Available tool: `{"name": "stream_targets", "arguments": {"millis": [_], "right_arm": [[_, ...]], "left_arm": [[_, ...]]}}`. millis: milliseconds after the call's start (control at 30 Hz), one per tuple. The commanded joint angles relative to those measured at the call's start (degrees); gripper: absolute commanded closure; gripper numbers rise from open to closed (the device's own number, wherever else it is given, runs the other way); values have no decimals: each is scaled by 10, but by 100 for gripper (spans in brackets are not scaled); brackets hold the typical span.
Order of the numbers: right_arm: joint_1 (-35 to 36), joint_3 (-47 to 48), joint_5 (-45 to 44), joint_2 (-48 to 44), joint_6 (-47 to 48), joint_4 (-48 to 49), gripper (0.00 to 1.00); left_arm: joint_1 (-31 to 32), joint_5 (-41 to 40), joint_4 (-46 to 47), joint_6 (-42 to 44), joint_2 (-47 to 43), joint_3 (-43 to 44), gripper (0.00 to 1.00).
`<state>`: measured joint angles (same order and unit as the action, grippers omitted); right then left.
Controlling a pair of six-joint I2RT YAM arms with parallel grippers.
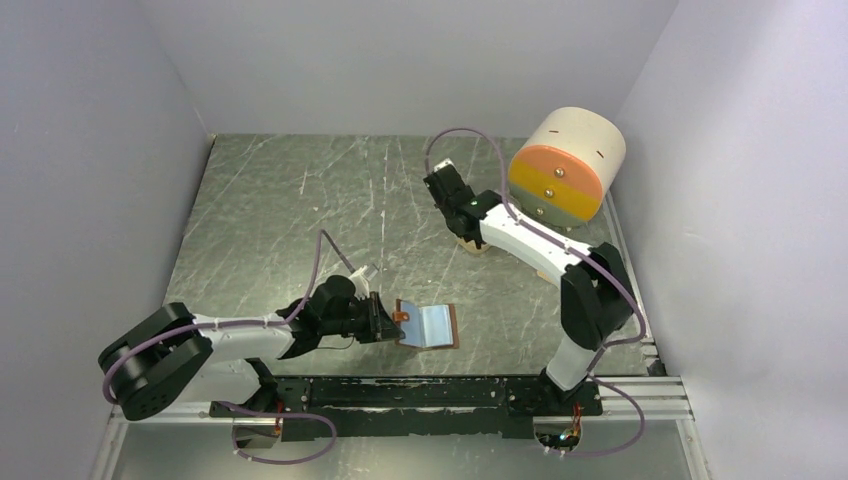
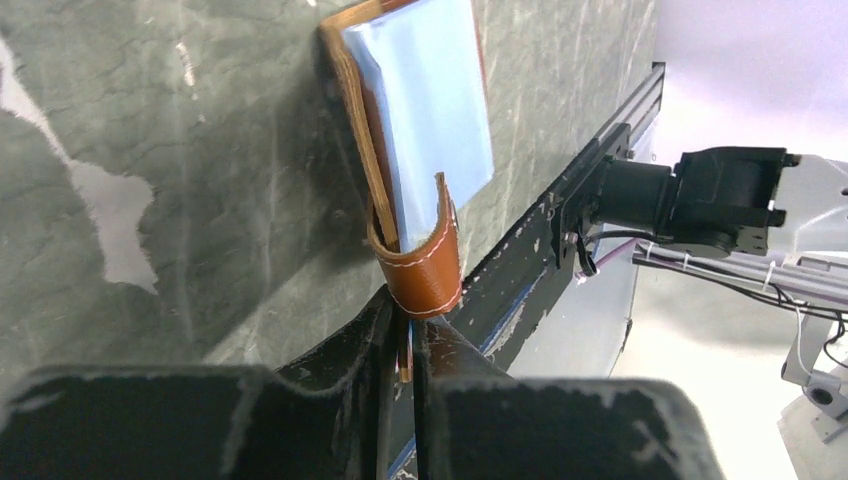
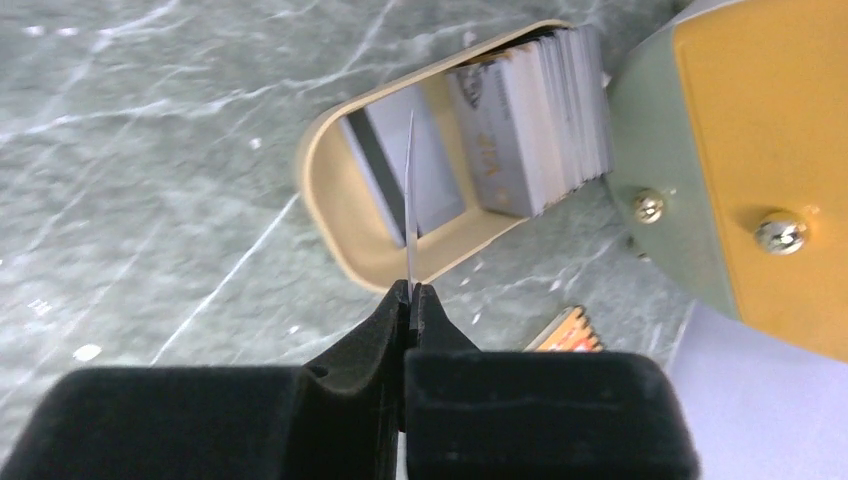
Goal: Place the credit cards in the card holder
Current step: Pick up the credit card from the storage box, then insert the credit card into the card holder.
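Note:
The brown card holder (image 1: 428, 326) lies open near the table's front edge, its light blue lining (image 2: 435, 110) facing up. My left gripper (image 1: 385, 322) is shut on the edge of its left cover, next to the leather strap (image 2: 425, 265). My right gripper (image 1: 440, 185) is shut on one thin credit card (image 3: 411, 190), held edge-on above the tan oval dish (image 3: 350, 215). A stack of pale grey-white credit cards (image 3: 540, 115) stands in that dish, with another card (image 3: 425, 175) lying flat beside it.
A cream-and-orange drum-shaped drawer box (image 1: 566, 165) stands at the back right, right next to the dish; its yellow front and metal knobs (image 3: 780, 232) fill the right wrist view's right side. A small orange item (image 3: 568, 332) lies beside it. A black rail (image 1: 430, 392) runs along the front edge.

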<state>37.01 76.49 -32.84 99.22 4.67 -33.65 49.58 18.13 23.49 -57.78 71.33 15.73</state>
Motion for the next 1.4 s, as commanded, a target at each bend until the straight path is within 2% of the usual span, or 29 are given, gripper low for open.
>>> {"name": "stream_targets", "arguments": {"millis": [0,167,267,533,700,833,900,1133,1367], "right_arm": [[1,-26,87,-72,-80,-34,100],[1,-122,245,-182,-170,37,100],[1,-181,329,-228,-233,92,100],[1,-355,485,-301,-408,277,100],[2,-447,508,-321,-470,369,100],[2,-500,519,-332,-506,416,100],[3,-531,516,-339,-527,441,100],[7,-624,527,-326,-592,556,100],[8,-655,526,-311,-600,593,100]], "left_arm": [[-4,-29,34,-22,12,-19,85],[-5,-60,31,-32,31,-16,85],[-8,-50,46,-37,59,-5,84],[-14,-39,61,-57,93,-3,79],[-14,-37,52,-56,80,-7,72],[-14,-36,50,-60,73,-11,71],[-14,-32,61,-66,74,-16,71],[-14,-30,82,-70,86,-24,84],[-14,-19,105,-71,115,-24,82]]}}
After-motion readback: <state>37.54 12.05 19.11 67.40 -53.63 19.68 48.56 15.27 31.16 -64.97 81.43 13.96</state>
